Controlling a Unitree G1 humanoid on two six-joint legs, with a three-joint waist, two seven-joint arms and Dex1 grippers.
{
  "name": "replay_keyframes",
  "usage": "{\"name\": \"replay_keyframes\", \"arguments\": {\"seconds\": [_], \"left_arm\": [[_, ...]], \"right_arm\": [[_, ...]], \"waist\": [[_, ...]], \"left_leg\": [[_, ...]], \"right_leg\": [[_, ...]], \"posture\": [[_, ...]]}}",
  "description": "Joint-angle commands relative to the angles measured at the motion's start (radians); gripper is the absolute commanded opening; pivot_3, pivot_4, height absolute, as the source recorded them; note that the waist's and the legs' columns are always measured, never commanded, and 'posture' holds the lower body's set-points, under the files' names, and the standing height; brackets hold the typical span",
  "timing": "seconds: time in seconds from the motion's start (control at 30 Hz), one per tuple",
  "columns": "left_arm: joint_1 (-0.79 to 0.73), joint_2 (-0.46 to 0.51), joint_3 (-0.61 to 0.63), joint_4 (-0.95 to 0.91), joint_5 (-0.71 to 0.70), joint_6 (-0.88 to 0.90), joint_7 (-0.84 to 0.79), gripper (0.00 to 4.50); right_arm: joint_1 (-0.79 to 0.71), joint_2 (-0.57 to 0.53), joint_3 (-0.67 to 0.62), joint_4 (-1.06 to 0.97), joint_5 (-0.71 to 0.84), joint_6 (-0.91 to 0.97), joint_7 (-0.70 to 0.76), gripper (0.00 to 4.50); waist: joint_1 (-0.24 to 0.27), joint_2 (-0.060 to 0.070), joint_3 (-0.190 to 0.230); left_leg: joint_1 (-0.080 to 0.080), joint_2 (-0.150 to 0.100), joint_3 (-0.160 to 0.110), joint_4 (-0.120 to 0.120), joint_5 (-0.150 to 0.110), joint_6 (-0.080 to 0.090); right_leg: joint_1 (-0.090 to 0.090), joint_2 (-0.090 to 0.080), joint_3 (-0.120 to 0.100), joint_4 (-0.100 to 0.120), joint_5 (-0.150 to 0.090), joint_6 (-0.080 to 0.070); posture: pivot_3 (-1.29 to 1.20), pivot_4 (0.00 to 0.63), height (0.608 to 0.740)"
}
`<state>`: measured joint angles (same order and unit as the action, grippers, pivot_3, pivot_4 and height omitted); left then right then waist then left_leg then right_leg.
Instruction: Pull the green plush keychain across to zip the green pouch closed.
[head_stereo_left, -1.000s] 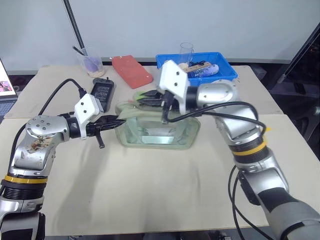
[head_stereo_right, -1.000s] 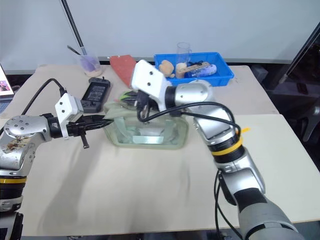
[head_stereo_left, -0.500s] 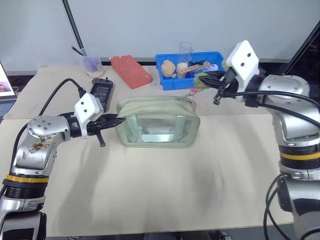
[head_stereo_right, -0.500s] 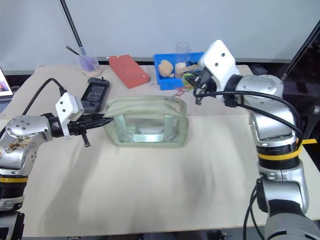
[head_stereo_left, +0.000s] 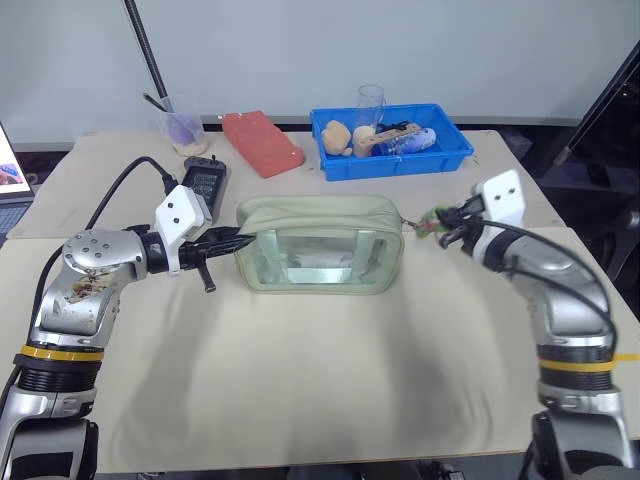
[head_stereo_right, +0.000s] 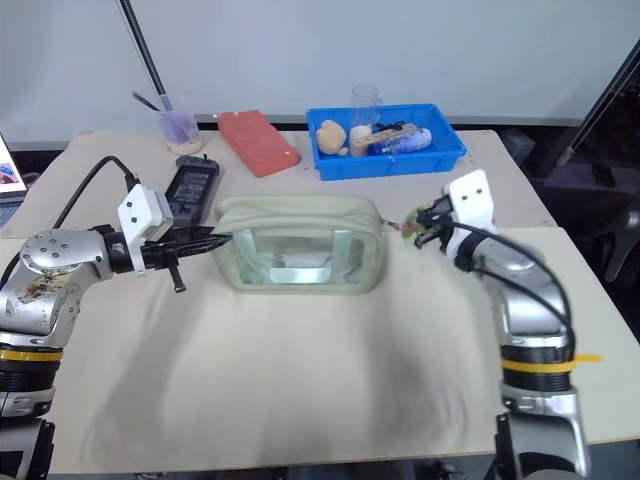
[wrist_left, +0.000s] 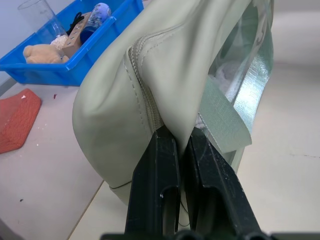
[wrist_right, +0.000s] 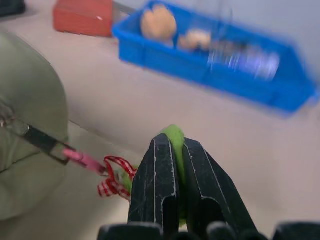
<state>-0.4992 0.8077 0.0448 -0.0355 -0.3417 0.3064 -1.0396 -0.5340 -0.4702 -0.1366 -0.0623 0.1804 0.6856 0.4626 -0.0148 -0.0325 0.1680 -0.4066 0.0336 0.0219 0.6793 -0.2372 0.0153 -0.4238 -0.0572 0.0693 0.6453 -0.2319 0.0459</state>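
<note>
Now the right gripper pinches the keychain at the pouch's three o'clock; the left gripper clamps its nine o'clock end.

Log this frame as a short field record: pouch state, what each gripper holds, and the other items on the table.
pouch: green pouch lies mid-table, top zipper looks drawn shut
left gripper: left gripper shut on the pouch's end fabric
right gripper: right gripper shut on the green plush keychain, past the pouch's other end
far side: blue bin with small items, red flat case, black adapter, clear cup
</note>
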Motion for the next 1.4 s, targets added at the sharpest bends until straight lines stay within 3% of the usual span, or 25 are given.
{"name": "replay_keyframes", "arguments": {"seconds": [0.03,0.17,0.33,0.43,0.53,0.77,0.87,1.03,1.4], "left_arm": [[-0.004,0.001,-0.009,-0.004,0.013,0.003,-0.003,0.00],[-0.010,0.001,-0.013,-0.005,0.011,0.004,-0.008,0.00],[-0.018,-0.005,-0.018,0.003,0.009,-0.006,-0.021,0.00],[-0.028,-0.010,-0.018,0.009,-0.001,0.006,-0.032,0.00],[-0.038,-0.005,0.001,0.007,-0.045,0.054,-0.060,1.11],[-0.065,0.078,0.097,0.052,-0.141,0.173,-0.134,4.45],[-0.075,0.153,0.140,0.095,-0.158,0.206,-0.166,4.50],[-0.074,0.258,0.237,0.149,-0.176,0.250,-0.169,4.50],[-0.033,0.267,0.297,0.072,-0.173,0.272,-0.067,4.50]], "right_arm": [[0.021,0.046,-0.002,-0.021,0.020,0.029,-0.042,0.06],[0.062,0.066,0.077,-0.020,0.002,0.012,-0.023,0.06],[0.093,0.003,0.191,-0.010,-0.044,-0.053,0.059,0.06],[0.079,-0.045,0.185,-0.013,-0.030,-0.103,0.116,0.06],[0.038,-0.118,0.121,-0.022,0.031,-0.107,0.204,1.13],[0.003,-0.352,0.000,-0.062,0.174,-0.066,0.450,3.59],[0.041,-0.458,-0.047,-0.103,0.256,-0.037,0.580,4.49],[0.014,-0.581,-0.120,-0.157,0.369,0.047,0.661,4.49],[-0.067,-0.574,-0.115,-0.264,0.493,0.175,0.566,4.49]], "waist": [[0.000,0.000,0.000],[-0.001,0.000,0.000],[0.000,0.000,0.000],[0.000,0.000,0.000],[0.000,0.000,0.000],[0.000,0.000,0.000],[-0.004,0.000,0.000],[-0.009,0.000,0.001],[0.002,0.000,0.001]], "left_leg": [[0.000,0.000,0.000,0.000,0.000,0.000],[0.000,0.000,0.000,0.000,0.000,0.000],[0.001,0.000,0.000,0.000,0.000,0.000],[0.002,0.000,0.000,0.000,0.000,0.000],[0.001,0.000,0.000,0.000,0.000,0.000],[-0.001,0.001,-0.001,-0.001,0.000,0.000],[-0.001,0.001,-0.001,-0.003,-0.001,0.001],[-0.001,0.001,0.000,-0.003,-0.001,0.002],[-0.001,0.001,0.001,-0.002,-0.001,0.001]], "right_leg": [[0.000,0.000,0.000,0.000,0.000,0.000],[0.000,0.000,0.000,0.000,0.000,0.000],[0.001,0.000,0.000,0.000,0.000,0.000],[0.001,0.000,0.000,0.000,0.000,0.000],[0.001,0.000,0.000,0.000,0.000,0.000],[-0.001,0.001,0.000,-0.003,0.000,0.000],[-0.001,0.002,0.000,-0.004,-0.001,0.000],[-0.001,0.001,0.000,-0.004,-0.001,0.000],[-0.001,0.000,0.000,-0.003,-0.001,0.000]], "posture": [[0.00,0.150,0.740],[0.00,0.150,0.740],[0.00,0.150,0.740],[0.00,0.150,0.740],[0.00,0.150,0.740],[0.00,0.150,0.740],[0.00,0.150,0.740],[0.00,0.150,0.740],[0.00,0.150,0.740]]}}
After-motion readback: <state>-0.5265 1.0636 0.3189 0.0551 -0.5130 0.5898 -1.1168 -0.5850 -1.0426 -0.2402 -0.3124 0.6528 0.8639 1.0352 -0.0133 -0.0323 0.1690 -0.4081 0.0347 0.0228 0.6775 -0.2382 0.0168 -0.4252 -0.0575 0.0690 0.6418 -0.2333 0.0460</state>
